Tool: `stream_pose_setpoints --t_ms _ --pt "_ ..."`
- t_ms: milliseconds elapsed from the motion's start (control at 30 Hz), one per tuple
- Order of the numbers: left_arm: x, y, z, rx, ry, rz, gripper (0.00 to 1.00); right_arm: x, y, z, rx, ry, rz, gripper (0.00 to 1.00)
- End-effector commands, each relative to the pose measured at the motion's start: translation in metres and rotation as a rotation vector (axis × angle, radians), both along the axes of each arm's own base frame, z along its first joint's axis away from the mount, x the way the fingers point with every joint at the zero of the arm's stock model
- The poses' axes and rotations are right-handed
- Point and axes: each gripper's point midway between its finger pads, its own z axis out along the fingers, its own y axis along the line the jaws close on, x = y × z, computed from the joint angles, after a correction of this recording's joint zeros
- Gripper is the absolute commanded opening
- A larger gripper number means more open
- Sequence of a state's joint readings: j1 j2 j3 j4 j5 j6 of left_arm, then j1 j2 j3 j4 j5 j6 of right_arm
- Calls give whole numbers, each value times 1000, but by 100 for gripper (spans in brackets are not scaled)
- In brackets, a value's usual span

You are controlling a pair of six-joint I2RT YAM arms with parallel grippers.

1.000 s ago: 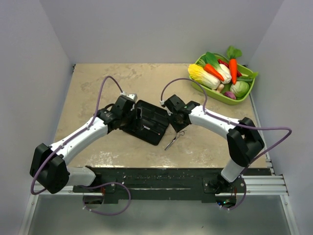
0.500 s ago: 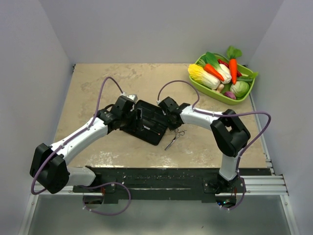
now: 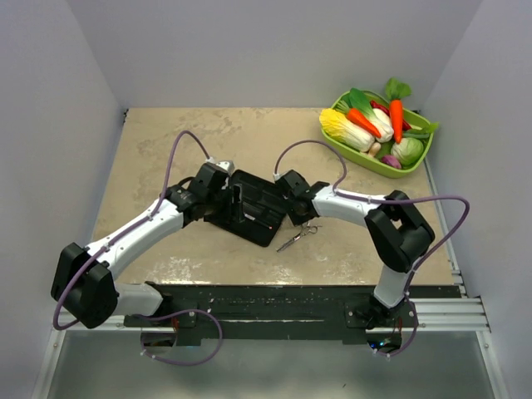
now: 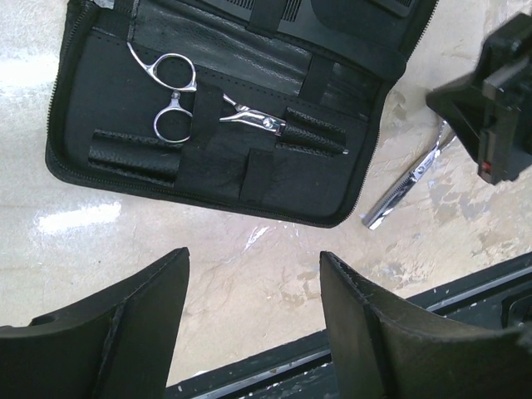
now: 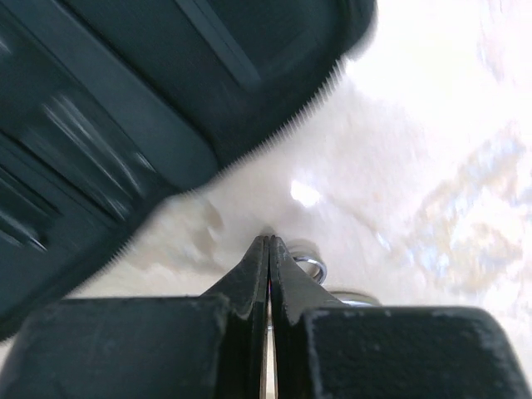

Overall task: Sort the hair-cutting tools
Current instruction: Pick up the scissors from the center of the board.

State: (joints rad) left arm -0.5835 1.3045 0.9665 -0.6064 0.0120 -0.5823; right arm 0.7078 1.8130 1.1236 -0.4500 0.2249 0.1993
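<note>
Working around the table's middle
With left gripper (image 4: 253,278) open beside case (image 4: 212,170), right gripper (image 5: 268,246) pinched shut beside loose scissors (image 3: 298,239)

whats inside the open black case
One pair of silver scissors, its blades partly hidden under a strap. A comb shows at the top edge, mostly out of frame.

Left arm (image 3: 137,230): white links, black joints.
Right arm (image 3: 353,204): same white and black.
Cables (image 3: 170,162): purple, looped.
Left end effector fingers (image 4: 116,332): matte black wedges.
</note>
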Motion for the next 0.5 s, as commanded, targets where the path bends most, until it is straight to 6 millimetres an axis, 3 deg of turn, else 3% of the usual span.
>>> stream_pose_setpoints --t_ms 0,367,467 --pt "6 -8 2 -32 -15 -16 69 -27 -33 -5 -68 39 -89 0" --pt "12 -17 -2 -48 -1 -33 69 -46 -42 19 -3 34 -188 0" --pt "13 -18 -3 -51 -1 -31 69 -56 -46 17 -1 56 -202 0"
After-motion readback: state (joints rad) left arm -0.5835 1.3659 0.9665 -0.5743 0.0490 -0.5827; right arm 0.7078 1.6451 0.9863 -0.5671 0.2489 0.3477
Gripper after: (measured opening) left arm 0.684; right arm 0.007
